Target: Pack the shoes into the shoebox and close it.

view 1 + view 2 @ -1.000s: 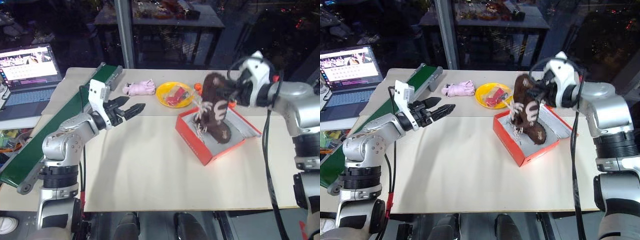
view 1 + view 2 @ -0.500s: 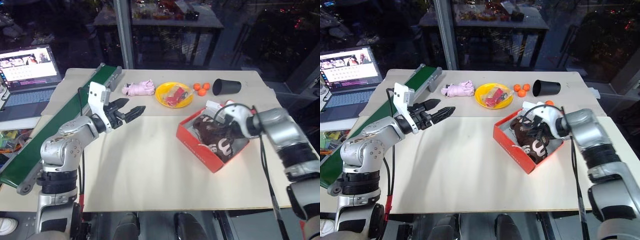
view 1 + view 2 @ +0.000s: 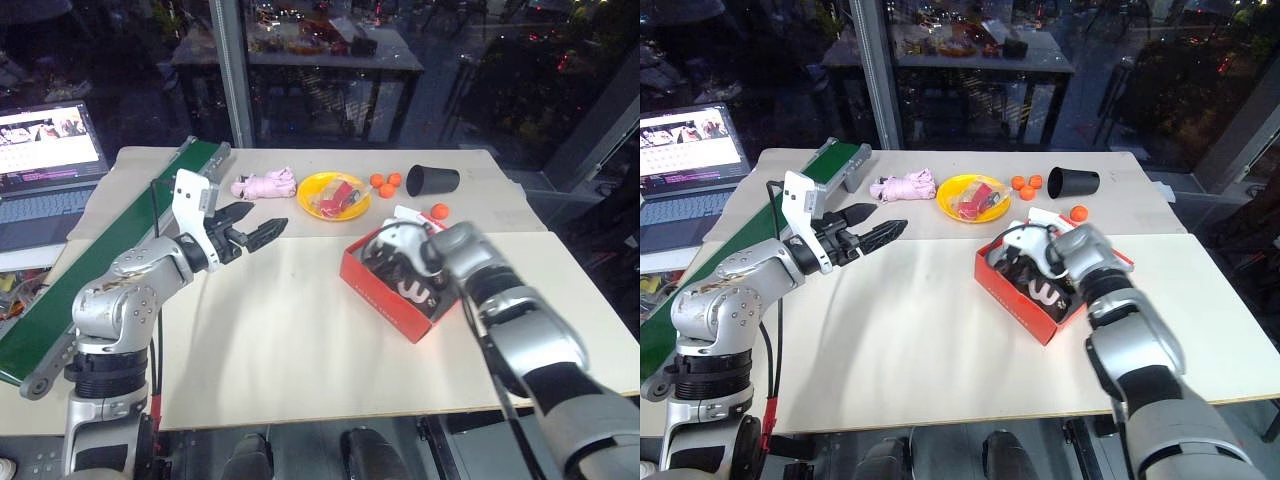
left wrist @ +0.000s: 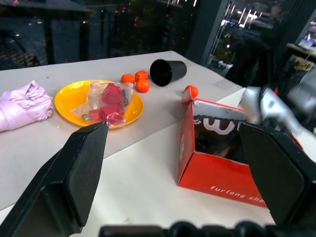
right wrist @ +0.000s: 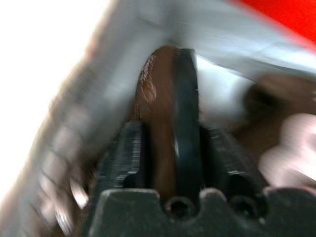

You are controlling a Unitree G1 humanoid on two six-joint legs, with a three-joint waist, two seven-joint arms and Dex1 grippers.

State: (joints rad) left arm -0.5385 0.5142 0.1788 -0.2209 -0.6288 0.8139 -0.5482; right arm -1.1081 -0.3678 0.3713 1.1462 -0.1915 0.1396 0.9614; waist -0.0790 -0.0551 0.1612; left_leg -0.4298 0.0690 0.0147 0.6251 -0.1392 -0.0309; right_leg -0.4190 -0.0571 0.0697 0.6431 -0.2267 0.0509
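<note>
Now shoebox (image 3: 395, 300) stood open on table (image 3: 280, 350), shoes (image 3: 405, 283) inside. Right gripper (image 5: 170, 148) deep in box, fingers around shoe heel, grip loosening. Left gripper (image 3: 262, 232) wide apart, empty, well aside. Next likely: release, withdraw, close lid.

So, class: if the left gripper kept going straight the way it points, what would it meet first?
Probably the shoebox: seen from the wrist, the open left gripper frames the box's red wall beyond bare table. Its height is unclear, so it might pass over.
</note>
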